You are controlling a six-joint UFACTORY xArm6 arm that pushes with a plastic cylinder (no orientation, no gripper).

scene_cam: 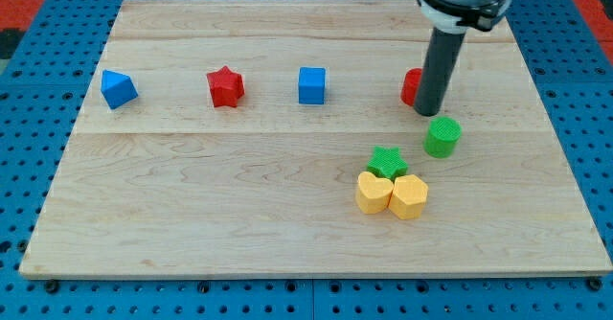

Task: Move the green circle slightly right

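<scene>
So my tip (429,112), the bottom end of the straight dark rod, is parked on the board just off the green circle, a small ribbed green cylinder block (442,137). There's nothing on it that opens or closes, it's a plain stick and it isn't pinching anything. From the green cylinder the tip sits at roughly 11 o'clock, close but I can't tell if it's actually touching. My guess is it needs to come further round toward 9 o'clock, since a shove from the left is what sends the block rightward.

Right behind the rod, at its 9 o'clock, a red block (412,86) pokes out; the rod hides most of it so I can't call the shape. Down at about 7 o'clock from the green cylinder there's a tight clump: a green star block (387,161) with two yellow blocks tucked under it, a yellow heart-ish block (374,193) and a yellow faceted block (409,196), all three touching. Well apart from the cylinder, so a small push right shouldn't bother them.

Further along at 9 o'clock runs a row: blue cube (311,85), red star block (225,87), blue angular block (119,89).

Everything sits on a pale wooden board (192,215), resting on a blue perforated table (594,167).
</scene>
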